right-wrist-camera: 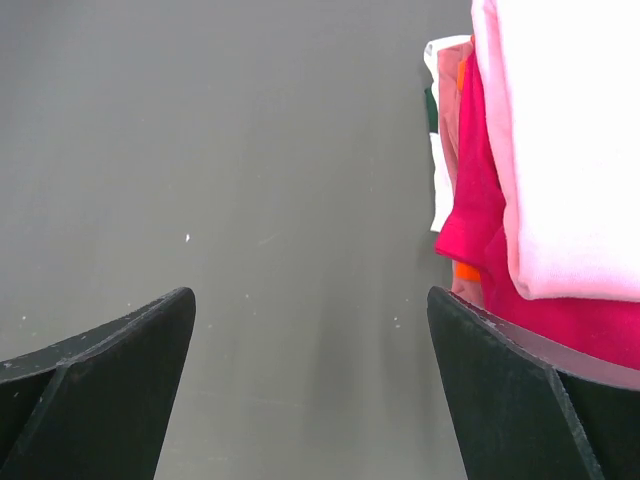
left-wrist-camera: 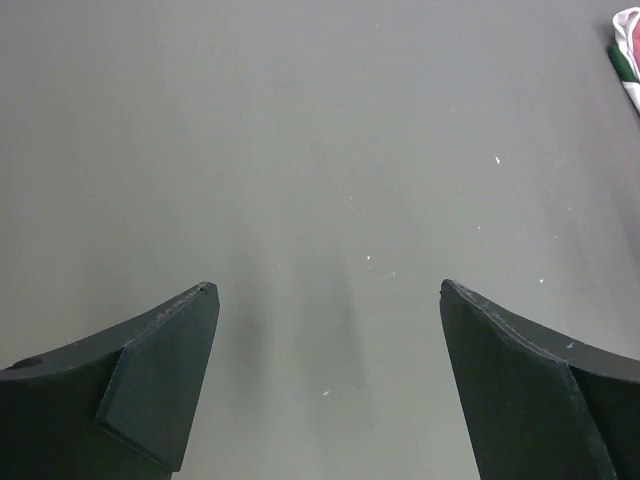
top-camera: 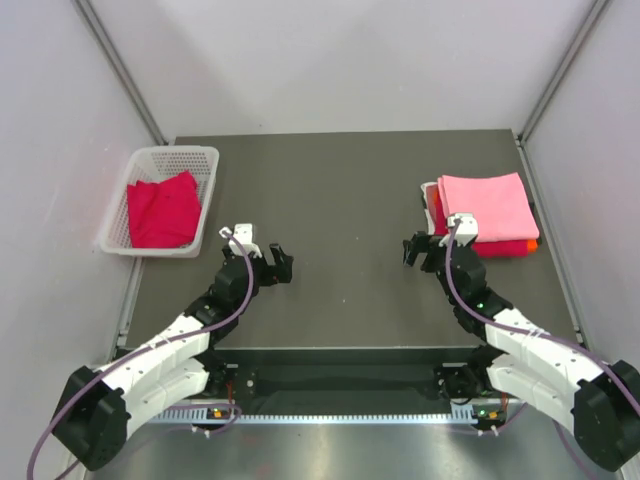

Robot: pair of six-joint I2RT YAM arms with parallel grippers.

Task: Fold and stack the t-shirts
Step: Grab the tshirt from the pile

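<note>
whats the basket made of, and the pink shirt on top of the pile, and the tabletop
Basket: apparently white rigid plastic, given its regular perforated walls. Light pink t-shirt: soft matte cloth, its folded edges rounded; the fibre cannot be told. Table: dark grey, smooth and matte with small pale specks; laminate or painted metal, unclear.

The light pink t-shirt (top-camera: pixel 487 203) covered most of the lower t-shirts (right-wrist-camera: pixel 478 210); my right wrist camera's edge cut both off.
</note>
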